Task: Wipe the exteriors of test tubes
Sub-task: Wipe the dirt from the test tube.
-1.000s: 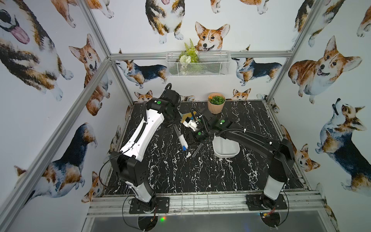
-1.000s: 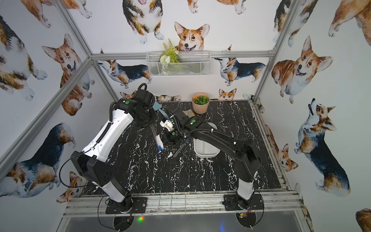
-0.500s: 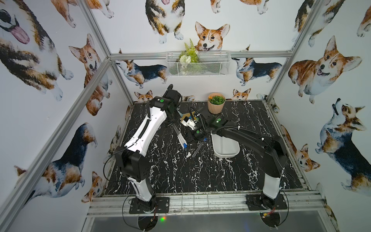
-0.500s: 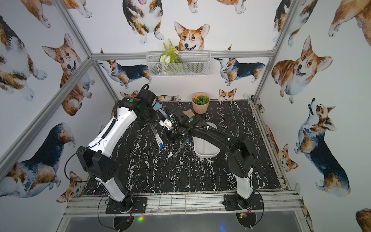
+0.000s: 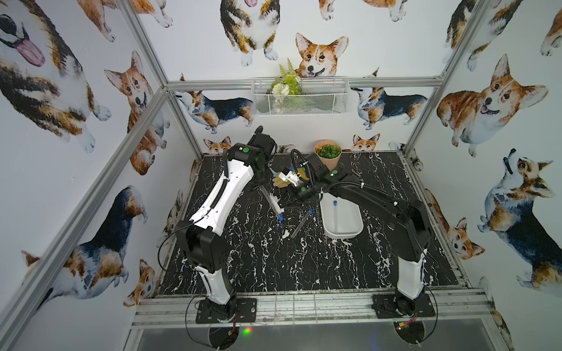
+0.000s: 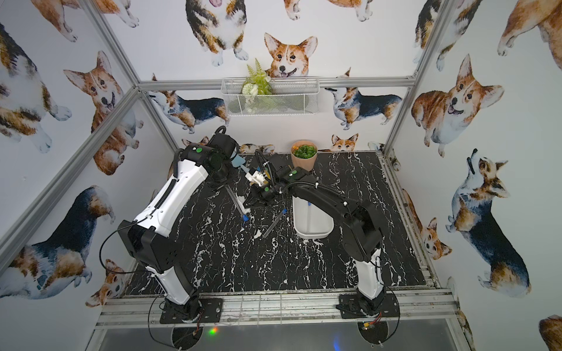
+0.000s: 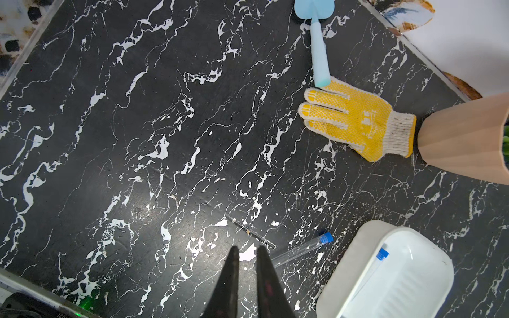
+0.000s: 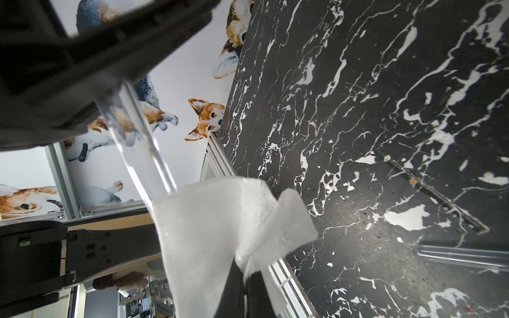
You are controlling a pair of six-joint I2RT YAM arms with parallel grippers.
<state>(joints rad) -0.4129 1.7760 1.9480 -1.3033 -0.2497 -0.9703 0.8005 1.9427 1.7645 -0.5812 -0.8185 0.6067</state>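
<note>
My left gripper (image 5: 258, 184) (image 7: 246, 249) is shut on one end of a clear test tube (image 5: 270, 199) (image 6: 235, 202) (image 8: 143, 154), which slants down to its blue cap just above the table. My right gripper (image 8: 243, 271) (image 5: 284, 200) is shut on a white cloth (image 8: 220, 220) that wraps around this tube's lower part. A second test tube (image 5: 302, 223) (image 7: 300, 249) lies on the black marble table. A third test tube (image 5: 335, 212) (image 7: 381, 254) lies inside the white tray (image 5: 355, 231).
A yellow glove (image 7: 355, 121) and a light-blue trowel (image 7: 319, 49) lie at the back of the table, next to a tan plant pot (image 5: 327, 155). A wire basket (image 5: 301, 97) hangs on the back wall. Aluminium frame posts border the table.
My left arm has swung a little toward the back, still holding the tube. The right gripper with the cloth stays at the tube.
</note>
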